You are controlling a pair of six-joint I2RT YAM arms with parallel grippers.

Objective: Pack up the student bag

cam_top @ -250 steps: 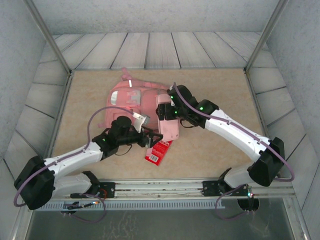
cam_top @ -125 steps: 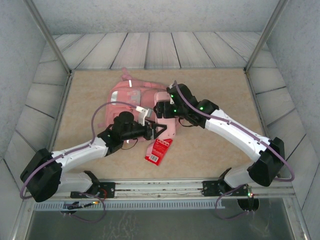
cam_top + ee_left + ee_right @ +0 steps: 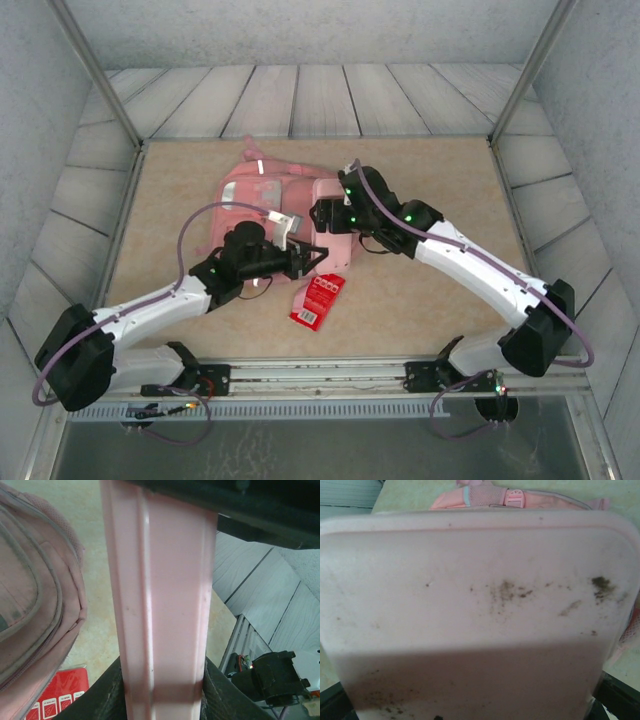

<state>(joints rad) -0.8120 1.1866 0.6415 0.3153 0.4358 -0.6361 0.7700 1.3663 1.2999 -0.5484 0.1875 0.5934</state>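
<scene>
the large soft pink fabric student bag (image 3: pixel 262 192) lies flat on the beige tabletop (image 3: pixel 450 160). above its right part, a flat pink rounded-rectangle pencil case (image 3: pixel 341 247) is pinched edgewise by the left gripper (image 3: pixel 312 258) and clasped across its width by the right gripper (image 3: pixel 322 215). a flat red packet (image 3: pixel 317 300) lies near the student bag's near-right corner.

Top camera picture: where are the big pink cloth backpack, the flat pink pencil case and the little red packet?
big pink cloth backpack (image 3: pixel 262 185), top view, on its upper front panel.
flat pink pencil case (image 3: pixel 342 248), top view, on its near end.
little red packet (image 3: pixel 317 300), top view, on its middle.
</scene>
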